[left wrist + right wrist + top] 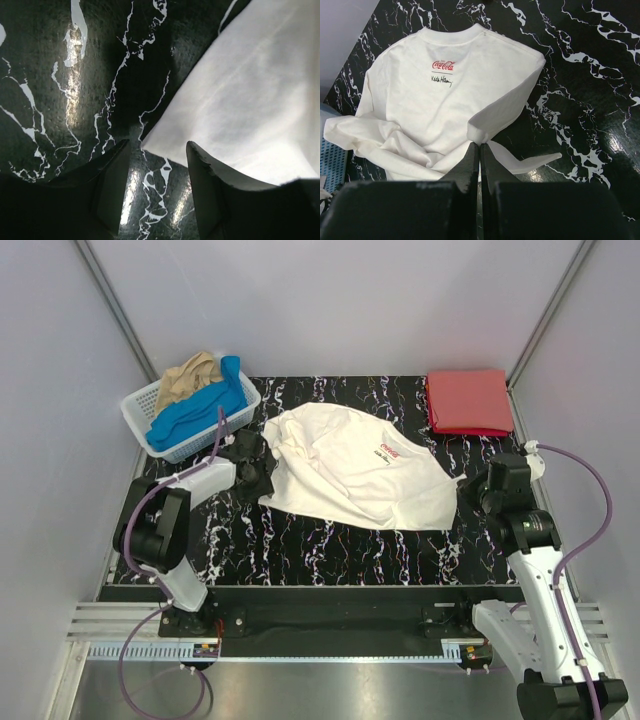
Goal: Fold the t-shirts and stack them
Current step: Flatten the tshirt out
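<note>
A white t-shirt (pixel 355 465) with a small red chest print (pixel 443 65) lies crumpled in the middle of the black marble table. My right gripper (pixel 480 146) is shut on a folded bit of its edge (pixel 485 131) at the shirt's right side (pixel 462 490). My left gripper (pixel 157 150) stands open low over the table at the shirt's left edge (pixel 266 466); the cloth edge (pixel 240 100) reaches just up to its fingertips, with a corner of the shirt between them. A folded red t-shirt (pixel 468 400) rests at the back right.
A white lattice basket (pixel 205 445) at the back left holds a blue t-shirt (pixel 195 410) and a tan one (pixel 190 375). Grey walls close in on both sides and the back. The basket's corner (pixel 332 165) shows at the left of the right wrist view.
</note>
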Controlling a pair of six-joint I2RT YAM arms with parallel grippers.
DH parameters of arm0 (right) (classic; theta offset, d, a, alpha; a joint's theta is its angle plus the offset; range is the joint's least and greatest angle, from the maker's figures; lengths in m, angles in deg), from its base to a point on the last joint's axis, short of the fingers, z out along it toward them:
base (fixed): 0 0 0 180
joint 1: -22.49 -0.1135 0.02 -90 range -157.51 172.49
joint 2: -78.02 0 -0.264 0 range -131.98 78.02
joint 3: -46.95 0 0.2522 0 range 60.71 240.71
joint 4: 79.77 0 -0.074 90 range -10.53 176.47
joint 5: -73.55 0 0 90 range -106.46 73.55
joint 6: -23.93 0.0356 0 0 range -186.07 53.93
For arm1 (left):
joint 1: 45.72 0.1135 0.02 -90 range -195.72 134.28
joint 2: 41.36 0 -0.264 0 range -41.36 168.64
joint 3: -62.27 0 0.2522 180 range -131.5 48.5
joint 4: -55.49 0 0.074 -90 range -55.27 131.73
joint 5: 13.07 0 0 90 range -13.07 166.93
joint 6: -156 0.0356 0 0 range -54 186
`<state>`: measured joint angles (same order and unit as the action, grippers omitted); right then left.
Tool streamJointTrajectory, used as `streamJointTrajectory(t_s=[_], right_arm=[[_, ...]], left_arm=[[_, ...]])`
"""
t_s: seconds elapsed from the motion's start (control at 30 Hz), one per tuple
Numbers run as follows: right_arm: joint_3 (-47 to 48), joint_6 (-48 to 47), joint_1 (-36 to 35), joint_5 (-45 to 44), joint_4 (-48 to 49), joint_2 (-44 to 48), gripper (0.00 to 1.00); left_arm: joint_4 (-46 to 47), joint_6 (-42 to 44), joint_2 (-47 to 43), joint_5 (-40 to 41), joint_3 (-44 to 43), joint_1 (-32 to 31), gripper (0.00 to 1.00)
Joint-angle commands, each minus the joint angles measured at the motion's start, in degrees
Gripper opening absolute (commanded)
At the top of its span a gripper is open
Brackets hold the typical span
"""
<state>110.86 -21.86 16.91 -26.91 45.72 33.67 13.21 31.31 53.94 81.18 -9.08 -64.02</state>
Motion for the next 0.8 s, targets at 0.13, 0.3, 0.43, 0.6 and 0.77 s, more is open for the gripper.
streamJointTrajectory(t_s=[0.13,0.3,0.43,0.6,0.77], right_arm=[[-0.84,0.53,-0.04,0.7,3.31,-0.11,0.0],[-1.11,-0.17,0.05,0.27,3.75,-2.4,0.0],[4.32,-2.45,-0.04,-6.13,2.17,-4.06,0.0],[25.4,-6.58,-0.04,-10.46,1.03,-11.18,0.0],[46.04,-11.94,0.05,-12.39,-1.25,-14.62,0.0]], left_arm=[[4.6,-3.53,2.51,0.06,3.08,0.2,0.47],[5.58,-3.89,2.25,-1.09,3.09,-0.06,0.08],[-1.62,-1.61,-6.94,-0.04,-1.99,-0.06,0.0],[-13.81,1.91,-19.43,1.2,-23.02,-0.06,0.0],[-23.94,2.71,-23.58,2.69,-47.32,-0.15,0.0]])
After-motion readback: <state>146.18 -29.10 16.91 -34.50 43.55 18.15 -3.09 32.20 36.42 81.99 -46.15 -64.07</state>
